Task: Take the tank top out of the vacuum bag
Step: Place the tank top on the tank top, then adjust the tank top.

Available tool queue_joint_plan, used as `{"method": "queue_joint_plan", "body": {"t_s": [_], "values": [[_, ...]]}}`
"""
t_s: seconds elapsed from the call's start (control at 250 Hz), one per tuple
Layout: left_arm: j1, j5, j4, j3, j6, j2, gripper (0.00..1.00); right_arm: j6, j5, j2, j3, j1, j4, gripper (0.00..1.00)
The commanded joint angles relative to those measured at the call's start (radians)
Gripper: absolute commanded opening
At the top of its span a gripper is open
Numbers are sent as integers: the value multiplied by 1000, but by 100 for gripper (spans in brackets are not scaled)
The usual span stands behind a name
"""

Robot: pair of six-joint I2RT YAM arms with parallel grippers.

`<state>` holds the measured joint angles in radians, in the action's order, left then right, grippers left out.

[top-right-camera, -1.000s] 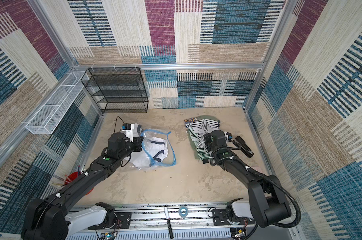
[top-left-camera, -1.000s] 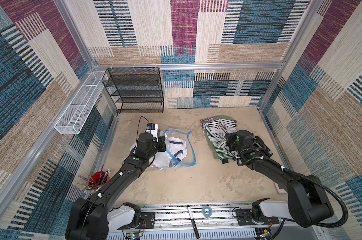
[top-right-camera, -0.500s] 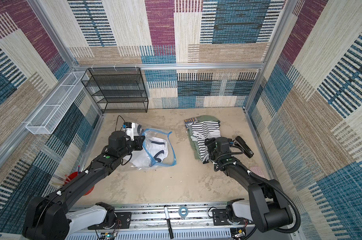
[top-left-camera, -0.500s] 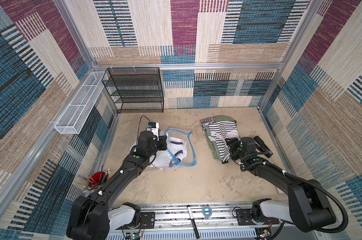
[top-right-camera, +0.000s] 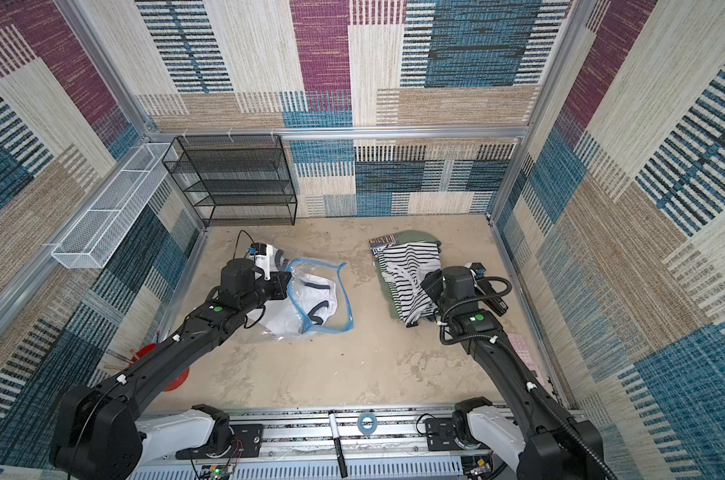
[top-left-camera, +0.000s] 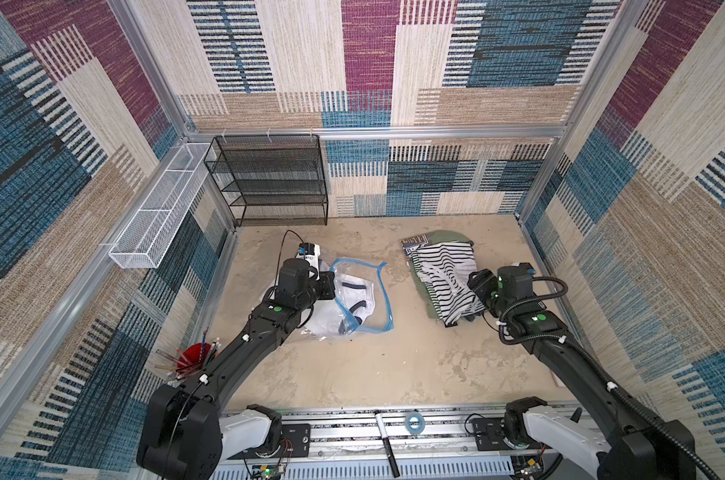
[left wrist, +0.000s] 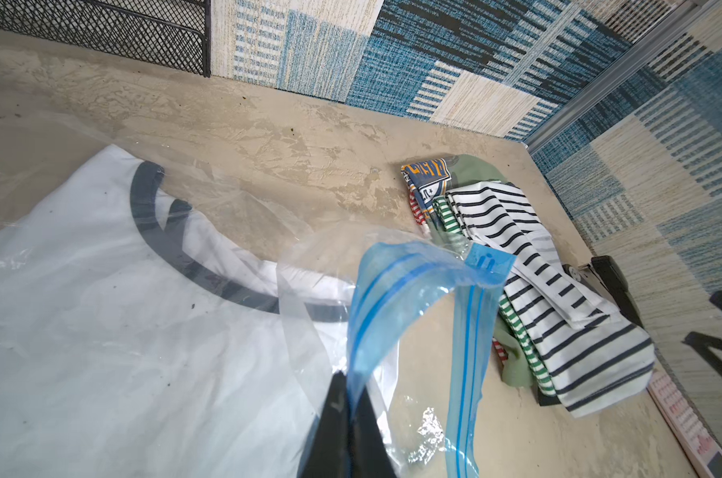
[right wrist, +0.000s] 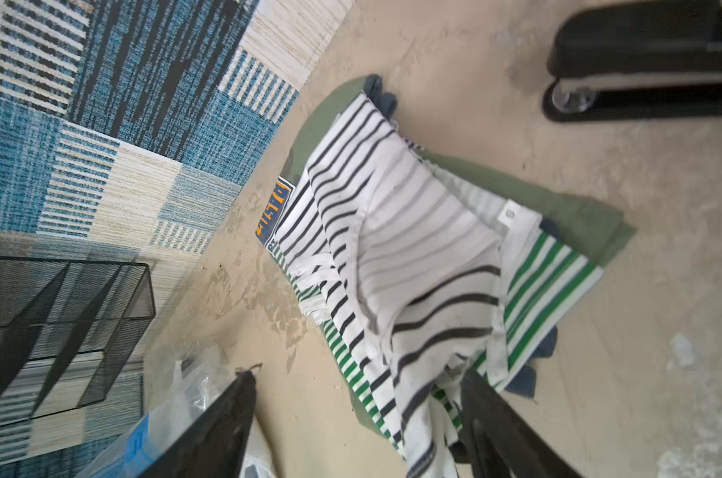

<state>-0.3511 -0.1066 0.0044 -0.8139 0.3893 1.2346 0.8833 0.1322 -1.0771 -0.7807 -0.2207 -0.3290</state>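
Clear crinkly plastic with a blue edge: the vacuum bag [top-left-camera: 369,291] lies on the left half of the desk [top-left-camera: 394,365], and a white tank top [left wrist: 102,331] with dark trim sits inside it. My left jaws are pinched tight on the bag's blue zip strip [left wrist: 392,298], holding that edge up off the desk. On the right, my right jaws stand wide apart, gripping nothing, just over the near edge of a black-striped top [top-left-camera: 448,274] that crowns a pile of folded clothes [right wrist: 578,223].

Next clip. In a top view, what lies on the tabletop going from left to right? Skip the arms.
red pen cup → vacuum bag → striped clothes pile
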Motion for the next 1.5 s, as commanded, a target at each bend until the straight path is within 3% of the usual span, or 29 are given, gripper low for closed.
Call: {"method": "queue_joint_plan", "body": {"t_s": [0.0,0.148,0.344,0.472,0.756,1.004,1.172,1.288,1.496], "values": [[1,8,7,-8,-7,16,0,-253,19,-153,-141,-45,-59,73],[1,-1,55,1,-4,35,0,-470,98,-489,-415,-139,-86,60],[3,27,66,20,-8,42,0,-652,85,-835,-711,-143,-117,61],[4,32,71,41,-16,27,0,-725,74,-985,-815,-144,-118,54],[6,52,52,74,-1,10,0,-745,119,-1041,-824,-142,-75,51],[6,56,31,85,0,-9,0,-758,133,-1083,-839,-142,-86,41],[6,56,18,86,1,-18,0,-754,141,-1066,-826,-142,-76,27],[7,51,21,90,5,-19,0,-751,156,-1047,-823,-140,-70,0],[6,43,17,88,6,-19,0,-751,168,-986,-754,-133,-28,0]]}}
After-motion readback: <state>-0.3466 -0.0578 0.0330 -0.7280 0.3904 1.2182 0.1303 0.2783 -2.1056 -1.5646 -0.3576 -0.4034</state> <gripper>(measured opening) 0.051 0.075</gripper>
